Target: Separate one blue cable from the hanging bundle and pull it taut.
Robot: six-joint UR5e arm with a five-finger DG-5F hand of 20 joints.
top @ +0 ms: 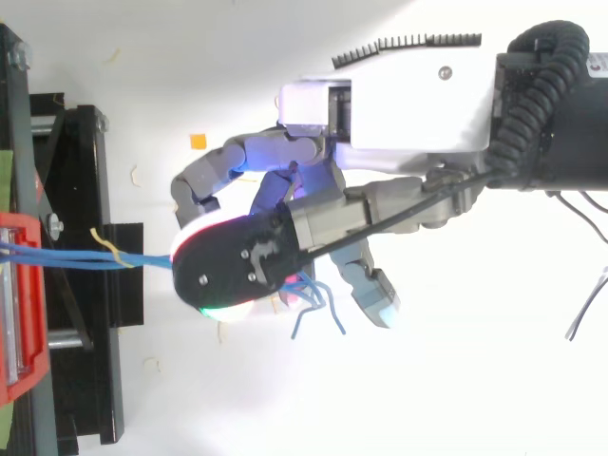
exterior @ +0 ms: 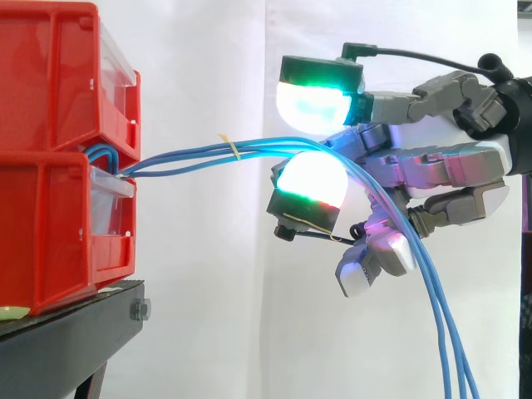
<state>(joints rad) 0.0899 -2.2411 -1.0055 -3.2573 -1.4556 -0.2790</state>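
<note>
Clasping thin, smooth blue cables [exterior: 191,154] between rounded glowing pads [exterior: 314,108], the robot hand [exterior: 440,166] curls shut.

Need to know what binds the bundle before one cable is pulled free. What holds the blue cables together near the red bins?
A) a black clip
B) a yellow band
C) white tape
B: a yellow band wraps the blue cables between the red bins and the robot hand.

2 red bins [exterior: 48,91] on black stand [exterior: 71,332]
</note>
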